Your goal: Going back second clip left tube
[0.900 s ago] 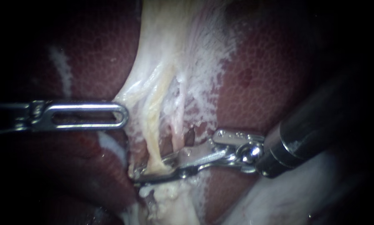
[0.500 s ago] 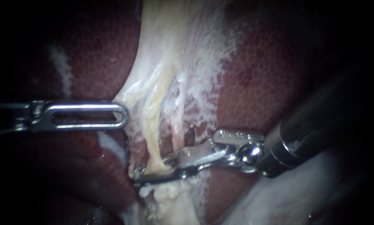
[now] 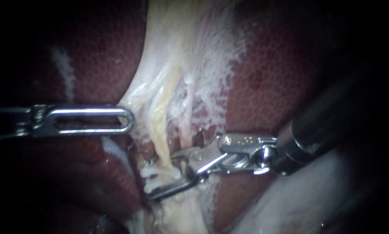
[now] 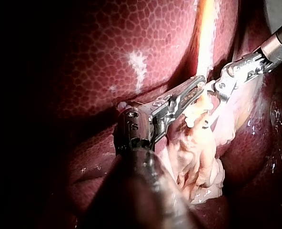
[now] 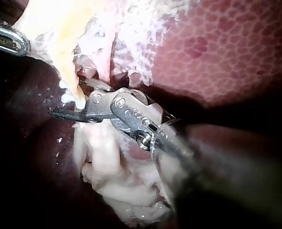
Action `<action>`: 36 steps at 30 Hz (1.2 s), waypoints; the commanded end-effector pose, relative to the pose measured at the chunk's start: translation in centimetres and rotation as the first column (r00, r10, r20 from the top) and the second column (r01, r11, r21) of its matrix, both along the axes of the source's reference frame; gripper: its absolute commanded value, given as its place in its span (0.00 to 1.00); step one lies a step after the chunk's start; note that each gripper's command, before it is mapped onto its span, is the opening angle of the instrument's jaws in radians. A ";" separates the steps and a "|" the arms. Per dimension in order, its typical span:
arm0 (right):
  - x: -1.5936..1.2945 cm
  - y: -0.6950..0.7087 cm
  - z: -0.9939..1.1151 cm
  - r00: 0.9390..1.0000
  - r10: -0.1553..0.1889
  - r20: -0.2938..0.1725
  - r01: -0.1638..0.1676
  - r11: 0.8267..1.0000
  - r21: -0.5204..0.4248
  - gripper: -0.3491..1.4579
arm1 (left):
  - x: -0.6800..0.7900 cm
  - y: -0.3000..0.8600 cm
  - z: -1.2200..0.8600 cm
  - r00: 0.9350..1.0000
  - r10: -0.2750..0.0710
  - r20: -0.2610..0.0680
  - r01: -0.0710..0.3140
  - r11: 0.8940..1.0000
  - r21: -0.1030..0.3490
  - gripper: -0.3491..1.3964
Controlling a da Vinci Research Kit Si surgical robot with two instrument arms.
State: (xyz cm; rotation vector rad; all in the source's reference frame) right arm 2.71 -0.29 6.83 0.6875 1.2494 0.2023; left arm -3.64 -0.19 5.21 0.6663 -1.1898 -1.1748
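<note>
Counting one liver (image 3: pixel 268 86), dark red and finely mottled, spreading behind and to either side of both instruments. Counting one pale, fibrous sheet of tissue (image 3: pixel 190 52), fanning out beyond the right instrument's jaws and narrowing toward them.

Counting two instruments. Reaching in with the right instrument (image 3: pixel 162 177), showing a thick dark shaft and a bright metal hinge, its jaws standing apart in a wide V and clamping nothing. Reaching in level with the left instrument (image 3: pixel 129 119), its slotted jaws lying together, the tip touching the edge of the pale sheet, well apart from the right instrument's jaws.

Counting two tubes, running side by side out of the sheet. Finding the left tube (image 3: pixel 161 138), the yellowish and thicker one, coming down across the front of the right instrument's upper jaw and running on between the parted jaws, where white clips sit across it. Finding the other tube (image 3: pixel 186 130), thinner and pinkish, passing behind the upper jaw, nearer the hinge.

Making out one small bright metal piece (image 3: pixel 149 162) at the left tube, the upper jaw's own tip showing beyond it.
</note>
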 end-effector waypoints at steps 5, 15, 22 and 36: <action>-0.05 0.06 -0.04 1.000 -0.002 -0.020 0.001 0.998 -0.070 0.52 | 0.00 0.00 0.00 1.000 0.000 0.000 0.000 1.000 0.000 0.00; -0.14 0.03 -0.06 0.999 -0.015 -0.038 0.011 0.993 -0.115 0.52 | 0.00 -0.01 -0.01 1.000 0.000 0.000 0.000 1.000 0.000 0.00; -0.45 0.03 -0.11 0.999 -0.021 -0.041 0.016 0.993 -0.115 0.52 | -0.01 -0.01 0.02 1.000 -0.001 -0.001 0.001 1.000 -0.001 0.00; -1.16 0.30 -0.45 1.000 0.025 -0.010 -0.026 0.995 -0.099 0.52 | -0.03 -0.04 0.16 1.000 0.000 -0.002 0.000 1.000 -0.007 0.00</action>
